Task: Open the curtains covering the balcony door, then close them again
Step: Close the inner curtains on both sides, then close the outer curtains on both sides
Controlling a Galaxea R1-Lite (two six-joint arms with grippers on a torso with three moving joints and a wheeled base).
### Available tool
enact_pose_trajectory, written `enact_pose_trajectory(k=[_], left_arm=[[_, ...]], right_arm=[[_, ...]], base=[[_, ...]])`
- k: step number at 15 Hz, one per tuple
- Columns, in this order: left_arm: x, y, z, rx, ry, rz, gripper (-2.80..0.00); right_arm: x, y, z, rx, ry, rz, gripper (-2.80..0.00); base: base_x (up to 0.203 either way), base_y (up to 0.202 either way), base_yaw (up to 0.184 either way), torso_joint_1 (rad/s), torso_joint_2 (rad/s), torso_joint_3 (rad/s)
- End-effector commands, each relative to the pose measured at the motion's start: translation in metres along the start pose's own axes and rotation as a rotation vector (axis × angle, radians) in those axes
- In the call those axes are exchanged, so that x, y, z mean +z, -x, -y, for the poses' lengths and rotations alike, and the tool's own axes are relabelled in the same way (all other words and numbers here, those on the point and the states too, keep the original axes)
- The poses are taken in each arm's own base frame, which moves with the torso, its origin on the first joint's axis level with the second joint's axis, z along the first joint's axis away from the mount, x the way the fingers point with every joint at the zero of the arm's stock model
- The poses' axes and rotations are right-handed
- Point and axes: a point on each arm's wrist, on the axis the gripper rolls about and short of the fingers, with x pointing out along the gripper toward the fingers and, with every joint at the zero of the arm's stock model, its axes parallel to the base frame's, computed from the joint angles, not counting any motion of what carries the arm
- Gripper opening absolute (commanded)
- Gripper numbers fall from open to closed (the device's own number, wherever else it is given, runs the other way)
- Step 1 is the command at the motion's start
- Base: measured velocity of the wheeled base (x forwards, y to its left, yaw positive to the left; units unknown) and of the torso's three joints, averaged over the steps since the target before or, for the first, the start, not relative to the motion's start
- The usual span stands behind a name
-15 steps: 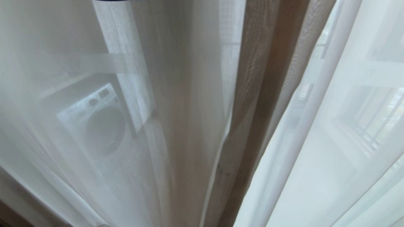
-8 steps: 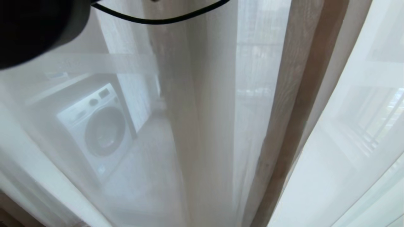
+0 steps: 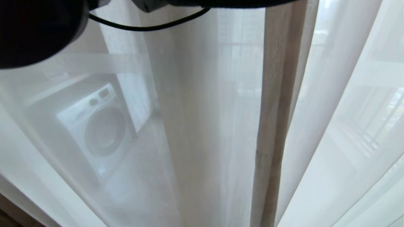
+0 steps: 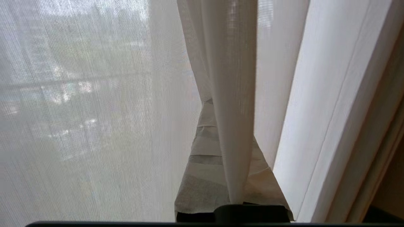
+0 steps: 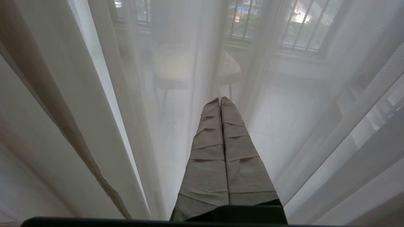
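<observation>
I saw soft daylight coming through the thin white sheer curtains [image 3: 202,126], leaving every view pale and hazy. The black arm housing [image 3: 34,28] sat dark and out of focus. Beyond the shut, tape-wrapped right gripper [image 5: 220,100], the black-railed window [image 5: 284,28] glared and blurred.

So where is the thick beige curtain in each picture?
Head view: the thick beige curtain hangs as a narrow strip right of centre.
Left wrist view: cannot tell; mostly white sheers, one fold pinched in the left gripper.
Right wrist view: a beige edge on the left.
Shared landmark: the sheers.
</observation>
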Motion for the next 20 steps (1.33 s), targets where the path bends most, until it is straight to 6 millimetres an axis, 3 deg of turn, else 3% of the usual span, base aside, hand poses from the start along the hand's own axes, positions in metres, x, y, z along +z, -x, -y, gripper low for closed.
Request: enact_pose_trajectory(k=[1, 6, 10, 17, 20], left_arm=[[0.022, 0.015, -0.012, 0.056, -0.006, 0.049, -2.80], [0.055, 0.049, -0.025, 0.241, -0.077, 0.098, -2.80], [0.069, 0.087, -0.037, 0.443, -0.158, 0.078, -2.80], [0.054, 0.141, -0.062, 0.606, -0.241, -0.027, -2.80], [0.049, 0.143, -0.063, 0.608, -0.242, -0.041, -2.80]], right_arm=[[0.000, 0.000, 0.000, 0.001, 0.001, 0.000, -2.80], [0.000, 0.000, 0.000, 0.001, 0.001, 0.000, -2.80], [0.000, 0.000, 0.000, 0.001, 0.001, 0.000, -2.80], [0.000, 0.000, 0.000, 0.001, 0.002, 0.002, -2.80], [0.000, 0.000, 0.000, 0.001, 0.001, 0.000, -2.80]], base=[[0.000, 0.000, 0.000, 0.000, 0.00, 0.000], [0.000, 0.000, 0.000, 0.000, 0.00, 0.000], [0.000, 0.000, 0.000, 0.000, 0.00, 0.000], [0.000, 0.000, 0.000, 0.000, 0.00, 0.000], [0.000, 0.000, 0.000, 0.000, 0.00, 0.000]])
